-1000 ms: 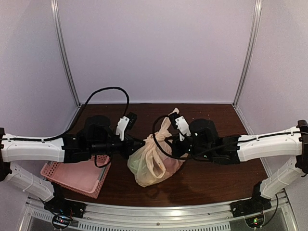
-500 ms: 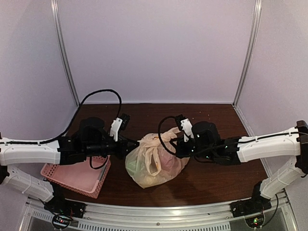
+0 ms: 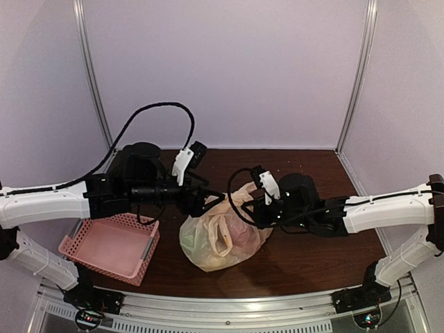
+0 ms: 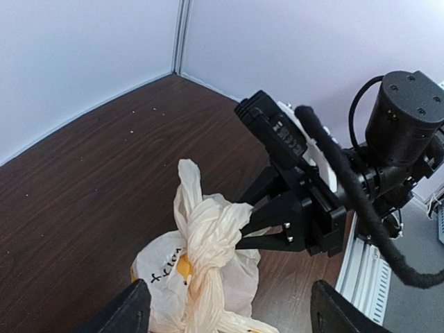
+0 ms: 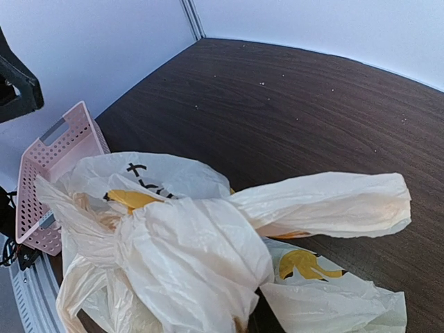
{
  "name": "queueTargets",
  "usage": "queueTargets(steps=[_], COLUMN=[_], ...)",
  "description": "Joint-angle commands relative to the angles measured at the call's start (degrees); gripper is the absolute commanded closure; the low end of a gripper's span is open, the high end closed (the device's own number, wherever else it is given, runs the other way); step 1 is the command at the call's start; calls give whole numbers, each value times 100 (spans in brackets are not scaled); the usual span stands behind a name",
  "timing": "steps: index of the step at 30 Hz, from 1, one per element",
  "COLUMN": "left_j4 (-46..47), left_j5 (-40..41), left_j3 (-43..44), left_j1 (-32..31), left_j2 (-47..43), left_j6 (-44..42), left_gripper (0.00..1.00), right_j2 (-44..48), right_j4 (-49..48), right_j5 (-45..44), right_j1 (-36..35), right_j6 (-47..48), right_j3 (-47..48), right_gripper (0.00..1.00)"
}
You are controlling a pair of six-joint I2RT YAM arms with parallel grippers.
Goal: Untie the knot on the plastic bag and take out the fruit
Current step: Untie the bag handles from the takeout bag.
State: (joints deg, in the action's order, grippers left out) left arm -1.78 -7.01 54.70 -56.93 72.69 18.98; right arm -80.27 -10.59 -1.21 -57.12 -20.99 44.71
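Noted pink basket at near left of table. Found plastic bag slumped mid-table near it, tied. Made out fruit only as green and pink tints through the film. Saw knot upright on top, pinched from the right by right gripper. Recorded left gripper spread wide, fingers either side of knot, apart from it.

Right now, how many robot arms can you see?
2. The left arm reaches in from the left and the right arm from the right, meeting at the plastic bag in the middle. None looks hidden.
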Motion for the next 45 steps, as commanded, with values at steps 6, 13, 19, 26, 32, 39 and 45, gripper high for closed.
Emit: queueTargets(steps=[6, 13, 19, 26, 32, 39, 45], left_j4=[-608, -642, -739, -687, -477, -285, -144], left_j5=[612, 860, 1118, 1058, 781, 351, 94], left_j3=[227, 192, 329, 306, 185, 34, -38], left_j1=[-76, -81, -82, -80, -82, -80, -78], left_j2=[634, 792, 982, 987, 954, 847, 793], left_j6=[-148, 0, 121, 182, 207, 188, 160], left_gripper=[13, 7, 5, 31, 59, 85, 100], right_j2=[226, 205, 196, 205, 284, 814, 1188], right_j4=[-13, -44, -83, -75, -28, 416, 1201], right_j5=[56, 64, 88, 64, 55, 6, 252], right_j1=[27, 31, 31, 26, 35, 75, 123], right_j6=[42, 43, 36, 43, 26, 61, 376], right_j3=[-59, -76, -85, -85, -99, -120, 251], right_gripper=[83, 82, 82, 82, 82, 67, 47])
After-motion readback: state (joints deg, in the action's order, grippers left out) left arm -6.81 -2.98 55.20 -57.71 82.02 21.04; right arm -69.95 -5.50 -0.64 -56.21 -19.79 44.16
